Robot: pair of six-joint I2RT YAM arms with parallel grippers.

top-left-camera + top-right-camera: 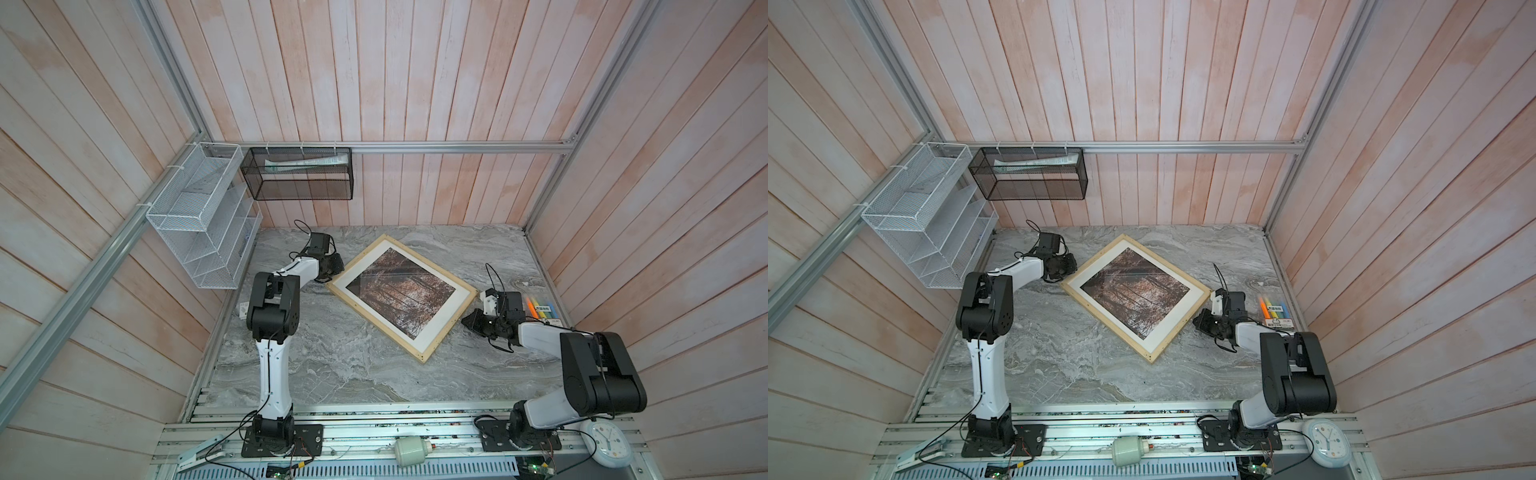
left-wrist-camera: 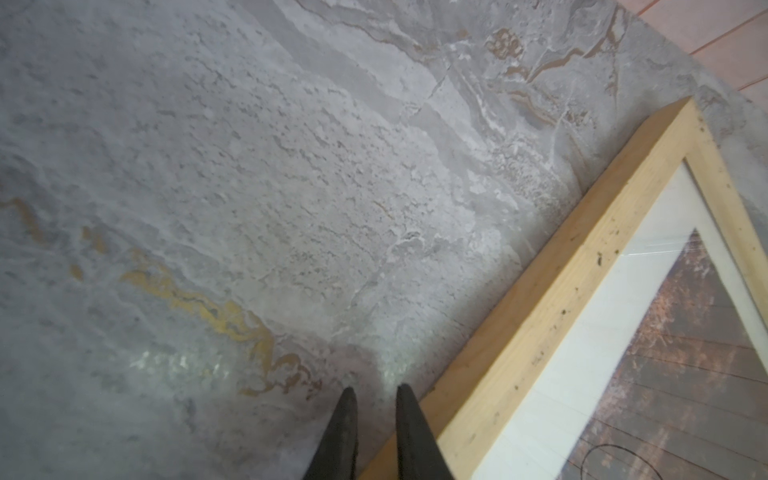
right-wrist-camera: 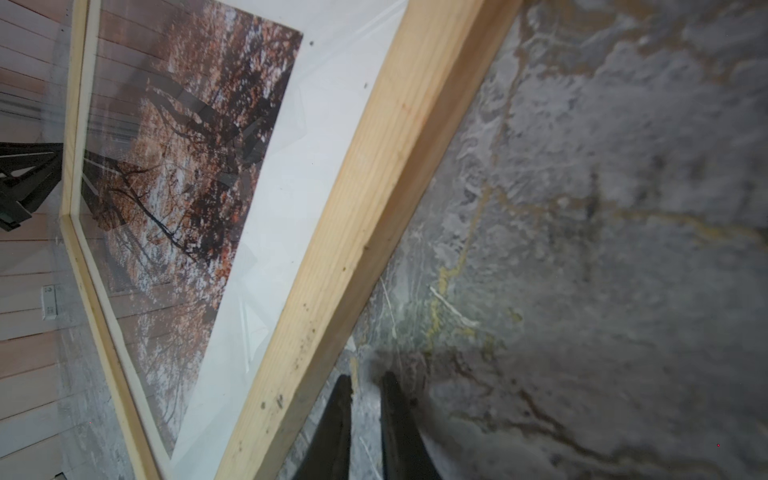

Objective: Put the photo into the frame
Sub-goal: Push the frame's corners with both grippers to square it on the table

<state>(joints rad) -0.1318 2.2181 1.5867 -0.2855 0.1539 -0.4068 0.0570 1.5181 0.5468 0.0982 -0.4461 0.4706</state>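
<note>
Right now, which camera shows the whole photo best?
Both top views: the photo lies whole and unobstructed inside the frame. The right wrist view shows much of it closer, but slanted, cropped and under reflections. The left wrist view catches only one corner.

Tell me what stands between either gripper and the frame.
Nothing visible. The left gripper and right gripper each sit close beside a wooden rail of the frame, jaws slightly apart and empty, with only bare marble tabletop between. The photo already lies inside the frame.
</note>
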